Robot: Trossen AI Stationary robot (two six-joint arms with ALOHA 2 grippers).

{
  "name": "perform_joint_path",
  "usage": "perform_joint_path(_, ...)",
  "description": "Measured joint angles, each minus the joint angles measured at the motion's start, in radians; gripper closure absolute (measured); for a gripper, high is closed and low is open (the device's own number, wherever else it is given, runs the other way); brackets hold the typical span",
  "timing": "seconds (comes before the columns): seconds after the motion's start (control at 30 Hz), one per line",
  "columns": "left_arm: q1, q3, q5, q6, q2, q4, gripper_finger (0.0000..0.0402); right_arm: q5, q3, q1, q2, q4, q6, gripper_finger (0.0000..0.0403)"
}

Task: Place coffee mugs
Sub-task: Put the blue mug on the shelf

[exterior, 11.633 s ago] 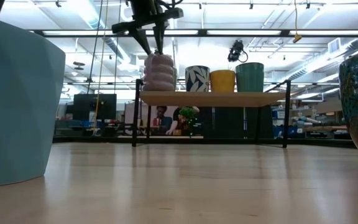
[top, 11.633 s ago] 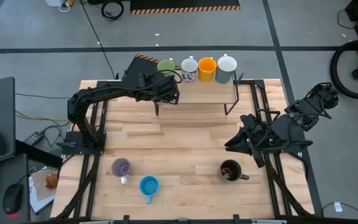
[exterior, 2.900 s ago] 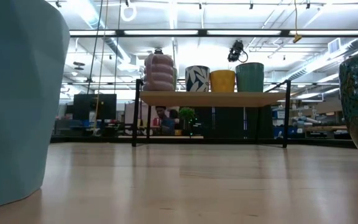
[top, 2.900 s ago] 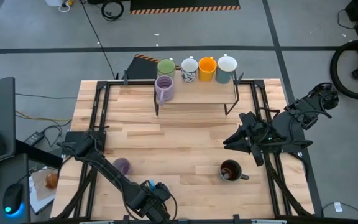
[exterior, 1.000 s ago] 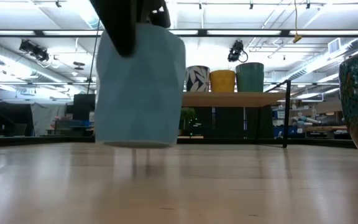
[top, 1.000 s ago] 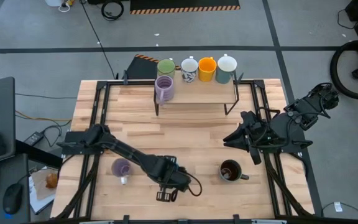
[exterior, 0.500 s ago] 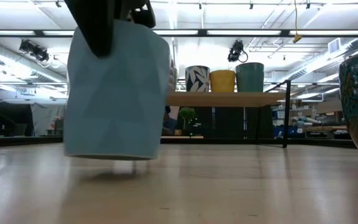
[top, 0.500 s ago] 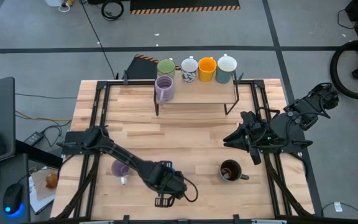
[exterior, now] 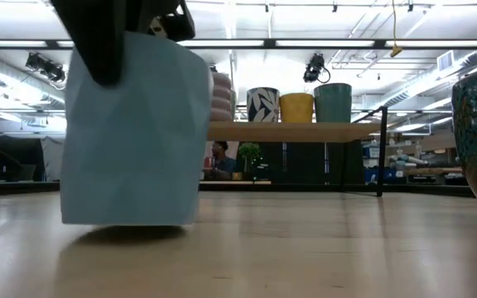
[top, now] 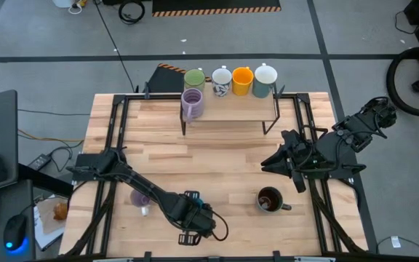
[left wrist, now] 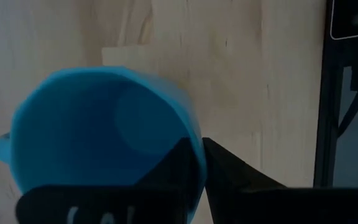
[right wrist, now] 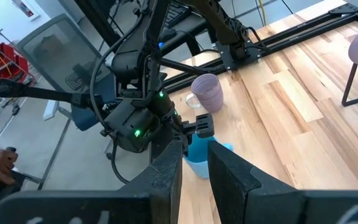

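**High view:** the left gripper (top: 189, 234) is way out at the worktop (top: 224, 156) edge farthest from the shelf (top: 231, 109), roughly in line w/ the shelf's left leg. The blue mug is hidden under it here. That arm lies across a light purple mug (top: 140, 198), half covering it. The dark brown mug (top: 270, 199) stands in line w/ the shelf's right leg, just as far out. On the shelf there's a green mug (top: 193, 78), patterned white mug (top: 222, 81), orange mug (top: 242, 80), teal-green mug (top: 265, 76) and a 2nd purple mug (top: 192, 103). The right gripper (top: 276, 161) waits near the shelf's right leg, parted a bit and holding nothing.

**Low view:** the blue mug (exterior: 131, 132) fills the left side w/ its base just above the wood, and blocks the shelf's left end.

**Left wrist:** the gripper is right at the mug's rim. It's still clamped.

**Right wrist:** blue mug beside the purple one, left arm over both.

**Vs earlier:** 1 s ago the mug hung clear above the wood, 0.5 s ago it was nearly down, and now it's just off the wood. It also moved further from the shelf. Everything else is the same.
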Motion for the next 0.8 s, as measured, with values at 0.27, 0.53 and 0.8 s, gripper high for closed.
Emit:
perform_joint_path(0.27, -0.004, -0.002, 0.002, -0.035, 0.0, 0.008, 0.0303, 0.0, 0.0, 0.0, 0.0, 0.001, -0.001, 0.0321)
perform_joint_path(0.53, -0.004, 0.002, 0.016, -0.041, -0.036, 0.003, 0.0272, -0.029, 0.0, 0.0, 0.0, -0.001, 0.0, 0.0321)
perform_joint_path(0.8, 0.003, 0.002, 0.032, -0.06, -0.128, 0.002, 0.0271, -0.028, 0.0, 0.0, 0.0, -0.002, -0.001, 0.0321)
